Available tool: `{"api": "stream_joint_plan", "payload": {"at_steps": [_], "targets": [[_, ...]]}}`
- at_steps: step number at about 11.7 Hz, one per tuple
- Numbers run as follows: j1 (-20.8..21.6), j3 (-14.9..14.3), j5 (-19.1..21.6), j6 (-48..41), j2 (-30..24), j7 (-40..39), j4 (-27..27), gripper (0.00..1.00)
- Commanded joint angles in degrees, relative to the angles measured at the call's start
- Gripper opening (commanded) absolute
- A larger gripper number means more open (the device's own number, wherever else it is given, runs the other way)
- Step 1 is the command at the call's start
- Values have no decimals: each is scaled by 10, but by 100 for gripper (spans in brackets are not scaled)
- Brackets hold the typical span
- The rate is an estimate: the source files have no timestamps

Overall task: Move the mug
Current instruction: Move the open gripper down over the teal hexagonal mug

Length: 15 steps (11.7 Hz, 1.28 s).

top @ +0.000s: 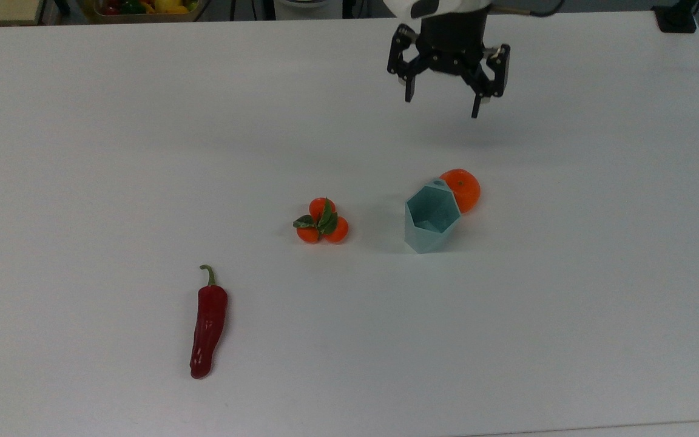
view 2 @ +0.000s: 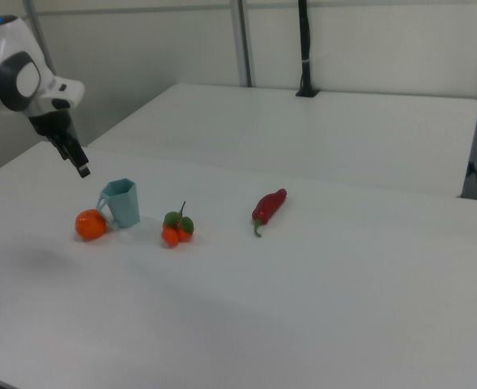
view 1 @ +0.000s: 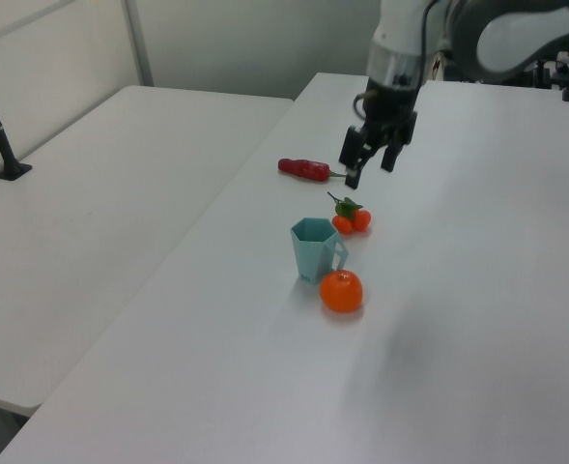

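Note:
The mug [top: 431, 218] is a pale teal faceted cup with a hexagonal rim, standing upright on the white table [top: 568, 303]. Its small handle points toward an orange [top: 462, 189] that touches or nearly touches it. My gripper [top: 442, 104] hangs open and empty in the air, well apart from the mug, toward the top view's upper edge. In the left view the mug [view 1: 315, 249] stands in front of the gripper [view 1: 369, 166]. In the right view the gripper [view 2: 76, 158] is above and to the left of the mug [view 2: 123, 203].
A cluster of small mandarins with leaves [top: 322, 221] lies to the top view's left of the mug. Farther left lies a red pepper [top: 208, 325]. A basket of vegetables [top: 143, 7] sits beyond the far edge, and a black clamp [top: 677, 18] at the far right corner.

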Motion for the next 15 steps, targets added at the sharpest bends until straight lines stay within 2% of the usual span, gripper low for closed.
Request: {"api": "stream_joint_plan", "payload": {"at_steps": [1, 3, 6, 9, 10, 11, 12, 13, 15], "targets": [[9, -3, -33, 71, 39, 53, -4, 99], [16, -3, -72, 100, 63, 75, -13, 99], [19, -3, -107, 137, 110, 80, -14, 99], [19, -3, -125, 159, 133, 79, -14, 97], [19, -3, -133, 161, 141, 79, -14, 93], [19, -3, -135, 162, 146, 79, -13, 85], [19, -3, -137, 161, 146, 78, -14, 71], [19, -3, -139, 161, 146, 76, -15, 51], [18, -3, -139, 161, 146, 75, -15, 25]]}}
